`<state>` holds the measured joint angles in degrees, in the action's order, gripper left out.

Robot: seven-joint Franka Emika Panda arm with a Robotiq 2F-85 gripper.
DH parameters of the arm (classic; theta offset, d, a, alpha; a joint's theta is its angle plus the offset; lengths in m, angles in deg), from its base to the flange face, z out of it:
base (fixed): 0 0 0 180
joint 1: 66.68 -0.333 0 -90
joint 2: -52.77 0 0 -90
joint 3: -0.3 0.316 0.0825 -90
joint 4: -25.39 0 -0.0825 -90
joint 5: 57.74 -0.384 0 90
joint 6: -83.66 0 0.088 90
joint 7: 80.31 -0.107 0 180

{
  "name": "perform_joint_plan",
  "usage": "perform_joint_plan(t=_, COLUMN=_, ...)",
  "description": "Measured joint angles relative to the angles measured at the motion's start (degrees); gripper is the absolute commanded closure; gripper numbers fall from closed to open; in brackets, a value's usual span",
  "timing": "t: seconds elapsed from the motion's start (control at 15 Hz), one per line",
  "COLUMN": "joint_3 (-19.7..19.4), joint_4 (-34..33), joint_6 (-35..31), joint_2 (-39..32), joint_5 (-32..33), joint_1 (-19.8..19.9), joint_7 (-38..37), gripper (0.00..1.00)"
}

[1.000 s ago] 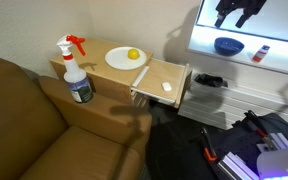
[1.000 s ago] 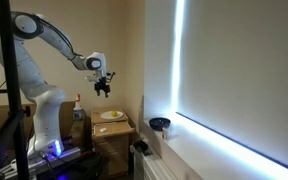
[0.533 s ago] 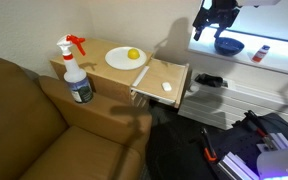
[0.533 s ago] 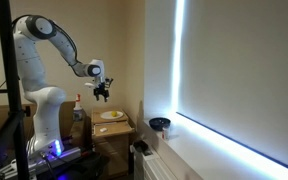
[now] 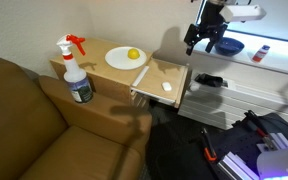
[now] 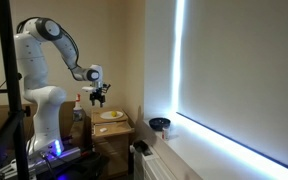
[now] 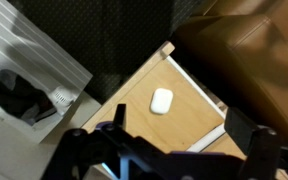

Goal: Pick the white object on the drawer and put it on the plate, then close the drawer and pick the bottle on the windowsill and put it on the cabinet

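A small white object (image 5: 166, 87) lies in the open wooden drawer (image 5: 156, 72) beside the cabinet (image 5: 96, 80); the wrist view shows it (image 7: 161, 100) below me. A white plate (image 5: 116, 62) with a yellow fruit (image 5: 133, 54) sits on the cabinet top. A small bottle (image 5: 261, 53) stands on the windowsill. My gripper (image 5: 204, 42) is open and empty, high above the drawer's far side. Its fingers (image 7: 184, 150) frame the lower edge of the wrist view. It also shows in an exterior view (image 6: 97, 97).
A spray bottle (image 5: 76, 70) stands on the couch's armrest. A blue bowl (image 5: 229, 46) sits on the windowsill. A brown couch (image 5: 34, 125) fills the left. Dark carpet lies on the floor.
My gripper has moved down and away from the window, toward the space above the open drawer. Nothing else has moved.
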<state>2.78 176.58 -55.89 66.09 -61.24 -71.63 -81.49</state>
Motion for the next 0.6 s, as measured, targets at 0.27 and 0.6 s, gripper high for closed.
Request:
perform_joint_plan(t=0.27, joint_3=2.2, joint_4=-0.6, joint_6=-2.4, joint_2=-9.6, joint_5=-3.1, joint_1=-2.7, joint_7=-1.0, gripper=0.0)
perform_joint_plan(t=0.6, joint_3=2.5, joint_4=-2.7, joint_6=-6.7, joint_2=-19.3, joint_5=-5.1, joint_1=-2.6, joint_7=-2.9, gripper=0.0)
